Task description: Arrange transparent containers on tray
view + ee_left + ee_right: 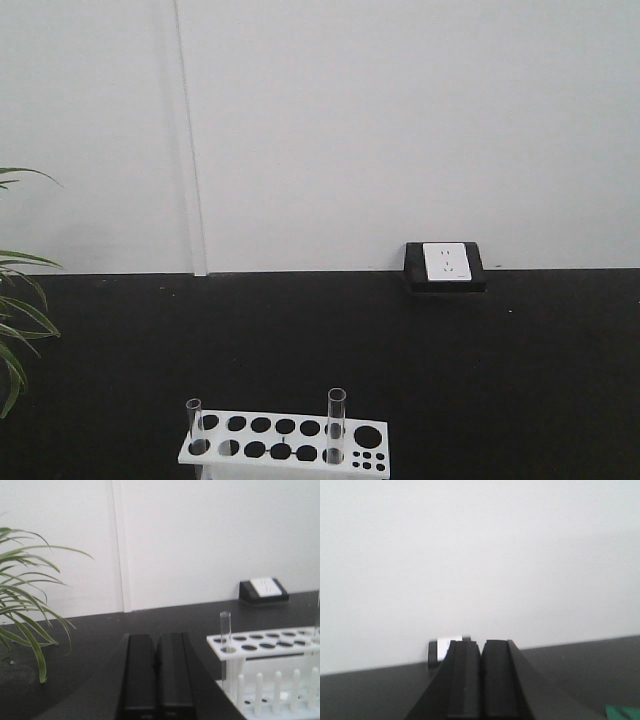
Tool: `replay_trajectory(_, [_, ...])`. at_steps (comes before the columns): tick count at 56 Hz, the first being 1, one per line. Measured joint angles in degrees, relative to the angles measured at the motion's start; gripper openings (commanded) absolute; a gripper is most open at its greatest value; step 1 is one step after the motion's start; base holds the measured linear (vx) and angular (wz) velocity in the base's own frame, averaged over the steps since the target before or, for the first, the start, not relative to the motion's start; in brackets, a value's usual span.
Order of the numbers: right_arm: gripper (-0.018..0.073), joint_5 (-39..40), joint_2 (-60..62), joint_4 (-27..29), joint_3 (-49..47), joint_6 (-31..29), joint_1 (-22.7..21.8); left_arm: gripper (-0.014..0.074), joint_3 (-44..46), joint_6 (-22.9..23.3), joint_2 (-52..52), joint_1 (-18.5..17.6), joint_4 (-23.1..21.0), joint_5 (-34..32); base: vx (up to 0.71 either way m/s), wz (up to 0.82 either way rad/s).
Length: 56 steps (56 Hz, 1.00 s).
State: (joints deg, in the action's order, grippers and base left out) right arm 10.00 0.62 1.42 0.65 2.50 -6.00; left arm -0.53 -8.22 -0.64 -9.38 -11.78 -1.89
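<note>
Two transparent containers stand upright in a white holed rack [285, 440] at the bottom of the front view: a shorter, narrower tube [194, 420] at the rack's left end and a taller, wider tube [336, 425] right of its middle. The left wrist view shows the shorter tube [225, 630] in the rack [265, 647], to the right of and beyond my left gripper [156, 637], which is shut and empty. My right gripper [481, 644] is also shut and empty, facing the white wall. The tray is out of view.
A black box with a white socket [445, 265] sits against the wall at the back of the black tabletop [300, 340]. A green leafy plant [25, 610] stands to the left. A green edge [622, 712] shows at the lower right of the right wrist view.
</note>
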Motion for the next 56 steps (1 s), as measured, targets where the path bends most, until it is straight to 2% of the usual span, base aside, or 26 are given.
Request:
replay_trajectory(7, [-0.0011, -2.6, -1.1, -1.4, -9.6, -0.3, 0.0, -0.0001, 6.9, 0.0, 0.2, 0.0, 1.0, 1.1, 0.0, 0.0])
replay_trajectory(13, [-0.0011, -4.4, -6.5, -3.7, -19.7, -0.7, 0.0, -0.0001, 16.8, 0.0, 4.2, 0.0, 1.5, 0.5, 0.0, 0.0])
replay_trajectory(19, [-0.0011, -5.1, -16.7, -4.9, -32.2, -0.9, 0.0, -0.0001, 27.9, -0.3, 13.7, 0.0, 3.4, 0.1, 0.0, 0.0])
replay_trajectory(27, [-0.0011, -5.3, -29.2, -5.2, -42.5, -0.7, 0.0, -0.0001, 38.5, -1.3, 27.3, 0.0, 6.5, 0.0, 0.0, 0.0])
replay_trajectory(42, [-0.0011, -5.0, -48.0, -5.3, -47.2, -0.6, 0.0, 0.0001, 44.5, 0.3, 48.6, 0.0, 6.7, -3.5, 0.0, 0.0])
replay_trajectory(56, [0.0018, -5.3, -53.1, -5.3, -47.2, -0.5, 0.0, 0.0055, 44.5, 0.5, 55.6, 0.0, 6.7, -7.5, 0.0, 0.0])
